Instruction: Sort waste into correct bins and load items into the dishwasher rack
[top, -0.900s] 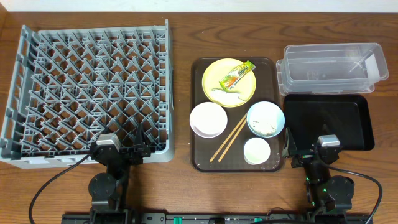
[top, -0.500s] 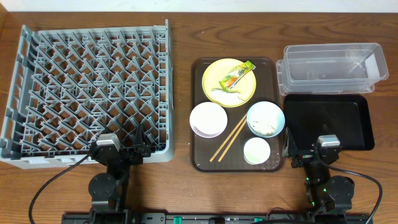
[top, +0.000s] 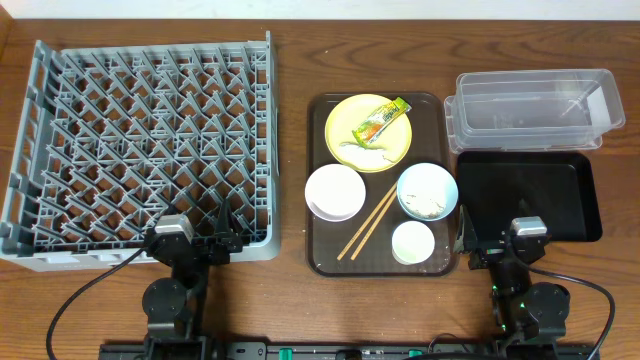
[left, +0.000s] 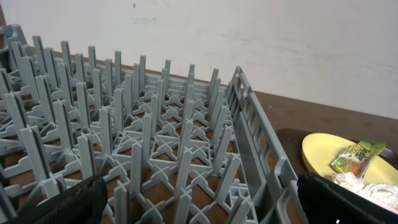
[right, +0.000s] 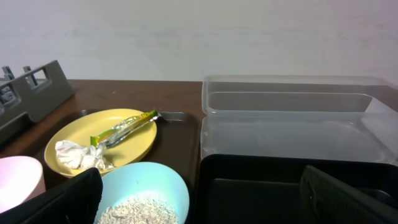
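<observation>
Overhead view of a wooden desk (top: 290, 50). Nothing had shifted over the last second: both arms sat parked at the near edge, so sorting had not begun.

The left gripper (top: 222, 243) rested by the near right corner of the grey dishwasher rack (top: 150, 130), jaws wide apart and empty. The right gripper (top: 468, 245) sat at the near left corner of the black tray (top: 530, 190), jaws likewise apart; the clear tub (top: 530, 110) lay behind.

On the brown serving tray (top: 318, 250) between them, a yellow plate (top: 350, 125) carried the snack wrapper (top: 381, 120) and tissue (top: 372, 155). In front were a white bowl (top: 335, 192), a blue bowl (top: 415, 180) holding rice scraps (top: 430, 207), chopsticks (top: 367, 223) and a white cup (top: 412, 242).
</observation>
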